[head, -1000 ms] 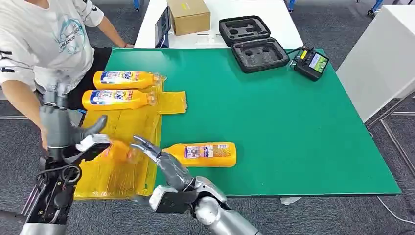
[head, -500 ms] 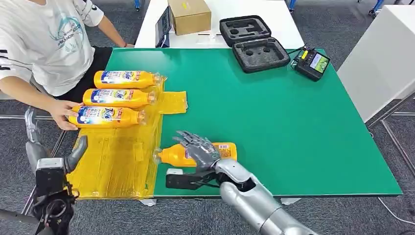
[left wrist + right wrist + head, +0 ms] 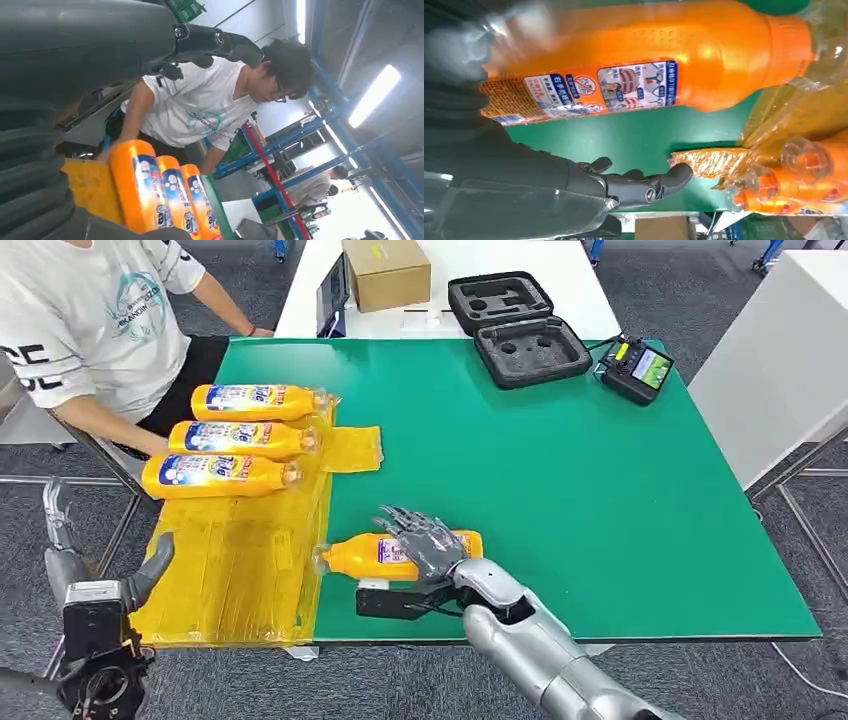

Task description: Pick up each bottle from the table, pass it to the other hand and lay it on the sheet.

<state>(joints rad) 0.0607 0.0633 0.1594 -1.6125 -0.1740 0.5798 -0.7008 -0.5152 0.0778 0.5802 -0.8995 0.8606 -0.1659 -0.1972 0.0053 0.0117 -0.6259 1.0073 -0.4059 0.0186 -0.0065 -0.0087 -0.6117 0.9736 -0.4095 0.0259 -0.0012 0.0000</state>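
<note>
three bottles [image 3: 222,437] lie side by side on the yellow sheet [image 3: 240,570], caps toward the green table [image 3: 560,480], so that much looks done. one bottle [image 3: 400,554] is left: it lies on its side on the table, its clear cap at the sheet's edge. it is orange, with a printed label round the middle. the right hand [image 3: 425,539] sits over its body, fingers spread and not closed round it as far as i can tell, so the pick, the pass and the laying down all seem to remain. the left hand [image 3: 95,580] hangs off the table's near left corner, fingers apart, holding nothing.
</note>
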